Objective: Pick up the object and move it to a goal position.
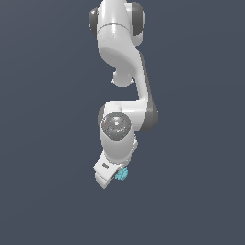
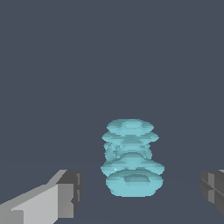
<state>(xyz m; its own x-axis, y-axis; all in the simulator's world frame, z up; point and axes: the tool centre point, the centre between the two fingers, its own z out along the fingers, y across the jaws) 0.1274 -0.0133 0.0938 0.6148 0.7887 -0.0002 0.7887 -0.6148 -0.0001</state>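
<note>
Spreading its fingers (image 2: 65,192) wide, the end effector (image 1: 111,176) is sitting open above the blob (image 2: 131,158), which is lying beyond both pads without touching them, below the white arm (image 1: 119,57).

1. One white arm (image 1: 119,72), reaching toward 6 o'clock in the exterior view.
2. One gripper (image 2: 140,192) with two fingers (image 2: 65,192).
3. One cyan object (image 2: 131,157) (ridged, lumpy).
</note>
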